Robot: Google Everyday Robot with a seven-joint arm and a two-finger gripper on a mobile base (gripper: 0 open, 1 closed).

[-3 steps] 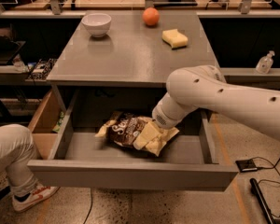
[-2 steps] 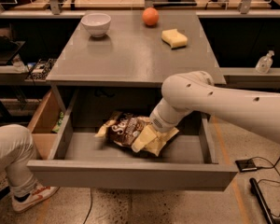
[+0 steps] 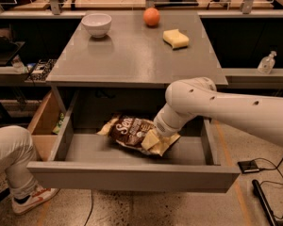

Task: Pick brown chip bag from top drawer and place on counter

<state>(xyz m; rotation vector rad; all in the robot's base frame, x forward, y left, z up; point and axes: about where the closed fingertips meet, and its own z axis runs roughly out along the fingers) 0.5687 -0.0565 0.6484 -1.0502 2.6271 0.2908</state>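
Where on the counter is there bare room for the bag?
The counter is bare from the white bowl and yellow sponge to its front edge. The back is crowded: bowl, orange, sponge. In the top drawer, the floor left of the brown chip bag is free; the hand is at the bag's right end.

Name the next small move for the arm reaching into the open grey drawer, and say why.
Probably to finish closing the fingers on the bag, to get a hold before lifting. The end effector rests on the right end of the crinkled dark brown chip bag, which lies on the floor of the wide grey metal top drawer. The smooth grey counter above has bare space near its front edge.
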